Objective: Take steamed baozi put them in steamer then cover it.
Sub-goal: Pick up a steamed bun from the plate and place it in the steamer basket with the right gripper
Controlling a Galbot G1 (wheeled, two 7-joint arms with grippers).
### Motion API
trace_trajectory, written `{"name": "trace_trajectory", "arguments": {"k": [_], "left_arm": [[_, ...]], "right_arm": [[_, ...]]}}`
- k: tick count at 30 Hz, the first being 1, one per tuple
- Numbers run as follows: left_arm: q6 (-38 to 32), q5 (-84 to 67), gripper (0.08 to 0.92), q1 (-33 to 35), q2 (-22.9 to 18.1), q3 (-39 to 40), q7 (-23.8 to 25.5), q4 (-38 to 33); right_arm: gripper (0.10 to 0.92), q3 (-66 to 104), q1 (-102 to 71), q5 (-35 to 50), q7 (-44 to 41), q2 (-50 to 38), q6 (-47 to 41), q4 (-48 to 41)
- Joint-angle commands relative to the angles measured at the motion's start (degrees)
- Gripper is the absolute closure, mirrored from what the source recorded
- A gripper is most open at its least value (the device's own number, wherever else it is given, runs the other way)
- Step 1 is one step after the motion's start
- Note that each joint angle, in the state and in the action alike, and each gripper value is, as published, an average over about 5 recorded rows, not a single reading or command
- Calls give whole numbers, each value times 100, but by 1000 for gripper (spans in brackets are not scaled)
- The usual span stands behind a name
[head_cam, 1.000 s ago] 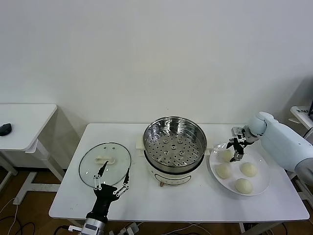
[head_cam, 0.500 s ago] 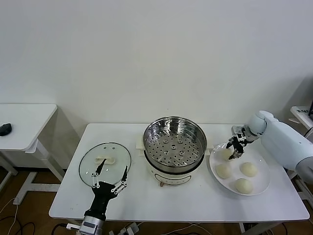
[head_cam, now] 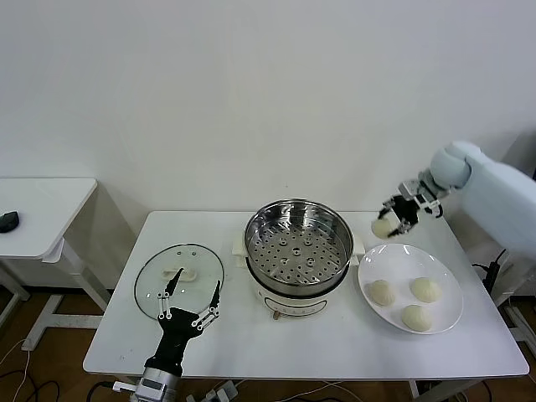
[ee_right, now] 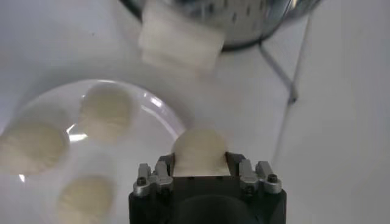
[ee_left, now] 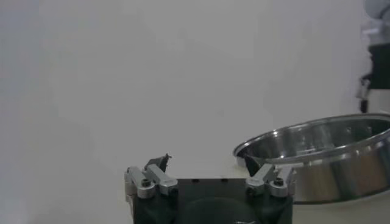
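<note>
My right gripper [head_cam: 392,219] is shut on a cream-white baozi [head_cam: 382,227] and holds it in the air between the steamer [head_cam: 299,244] and the white plate [head_cam: 449,311]. The held baozi fills the jaws in the right wrist view [ee_right: 200,152]. Three more baozi [head_cam: 382,292] lie on the plate, also in the right wrist view [ee_right: 109,110]. The steamer's holed tray [head_cam: 301,249] holds nothing. The glass cover [head_cam: 180,280] lies flat on the table at the left. My left gripper [head_cam: 191,301] is open, held up at the front edge near the cover.
A white table [head_cam: 310,352] carries everything. A second small table [head_cam: 38,209] with a dark object [head_cam: 8,220] stands to the far left. A white wall is behind.
My right gripper closed on one baozi on the plate and lifted it up and toward the steamer. The plate went from four baozi to three. The left arm barely moved.
</note>
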Motion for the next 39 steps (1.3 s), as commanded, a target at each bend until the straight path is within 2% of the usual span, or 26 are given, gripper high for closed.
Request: {"name": "trace_trajectory", "arguments": {"k": [1, 6, 10, 21, 32, 39], "left_arm": [[7, -2, 177, 3, 0, 5, -3, -42], [3, -1, 177, 36, -9, 5, -11, -96], [-12, -1, 177, 76, -8, -13, -16, -129], [-73, -22, 177, 99, -8, -81, -29, -120], [-113, -49, 177, 107, -12, -132, -41, -75], [-137, -68, 177, 98, -11, -148, -52, -54]], "right_arm": [[414, -1153, 1769, 165, -96, 163, 941, 1634], [416, -1240, 1731, -158, 8, 812, 1373, 1775], [421, -1133, 1292, -776, 37, 1288, 1749, 1634], [414, -697, 158, -2330, 289, 2090, 2455, 510], [411, -403, -249, -2932, 548, 2502, 2681, -28], [354, -375, -344, -3068, 643, 2637, 2681, -149]]}}
